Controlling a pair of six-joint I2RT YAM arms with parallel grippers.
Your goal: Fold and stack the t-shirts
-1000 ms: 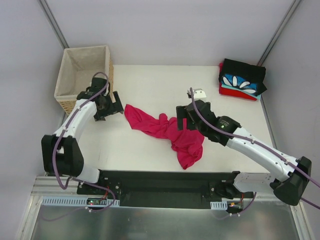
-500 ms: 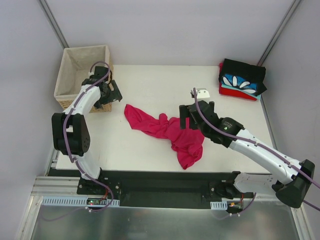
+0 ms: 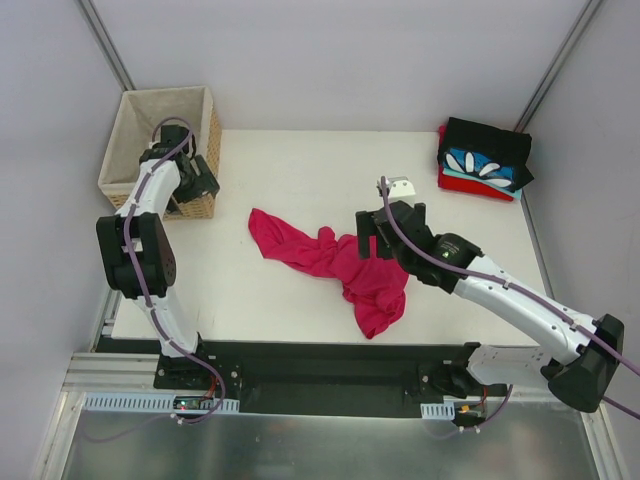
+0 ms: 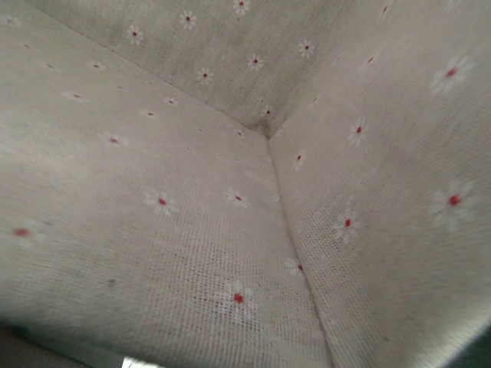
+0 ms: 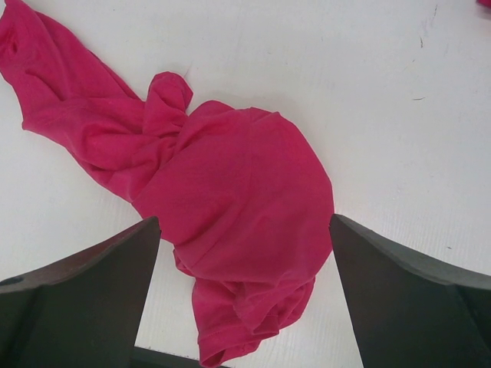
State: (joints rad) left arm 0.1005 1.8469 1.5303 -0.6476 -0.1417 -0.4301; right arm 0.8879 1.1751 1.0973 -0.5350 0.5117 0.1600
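The magenta-pink t-shirt [image 3: 335, 262] lies crumpled in the middle of the table, stretched from upper left to lower right. My right gripper [image 3: 372, 243] hovers over its bunched right part, open and empty. In the right wrist view the shirt [image 5: 230, 192] lies between and below the two dark fingers [image 5: 84, 284], gripper [image 5: 245, 230]. The folded black, blue petal-print and red shirts [image 3: 485, 160] are stacked at the far right corner. My left gripper [image 3: 193, 180] is at the near right side of the wicker basket [image 3: 165, 93]; its fingers are hidden.
The left wrist view shows only the basket's beige flowered lining [image 4: 230, 199], an inner corner. A small white camera housing sits on my right gripper. The table's left edge runs beside the basket.
My left arm has swung left and back to the basket, and the basket has shifted a little to the left. My right gripper has stayed over the pink shirt.
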